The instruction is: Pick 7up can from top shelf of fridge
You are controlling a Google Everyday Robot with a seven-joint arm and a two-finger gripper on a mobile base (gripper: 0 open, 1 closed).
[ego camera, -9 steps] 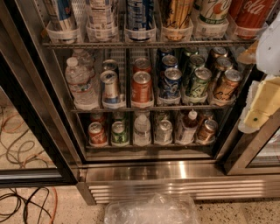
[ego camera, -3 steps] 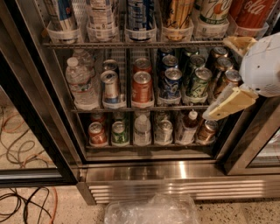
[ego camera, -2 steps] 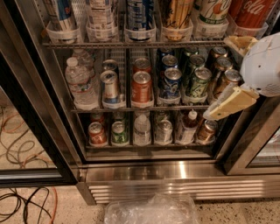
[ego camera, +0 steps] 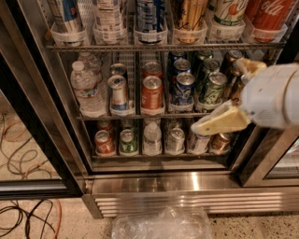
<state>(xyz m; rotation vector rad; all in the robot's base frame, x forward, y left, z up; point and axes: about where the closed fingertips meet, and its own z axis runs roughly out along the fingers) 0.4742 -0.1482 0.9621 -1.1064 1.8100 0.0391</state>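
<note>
The fridge stands open in front of me, with wire racks of cans and bottles. The top shelf runs along the upper edge, fronted by clear plastic holders. The 7up can, cream with green lettering, stands in a holder at the upper right; its top is cut off by the frame edge. A red Coca-Cola can is just right of it. My gripper is at the right, in front of the middle shelf and below the 7up can. Its cream fingers are spread apart and hold nothing.
Green, red and blue cans and water bottles fill the middle shelf; more cans stand on the bottom rack. A dark door frame stands at the left. Cables and a clear plastic bag lie on the floor.
The gripper came in from the right edge, moved in front of the middle shelf and has now shifted further left and slightly down. The cans have not moved.
</note>
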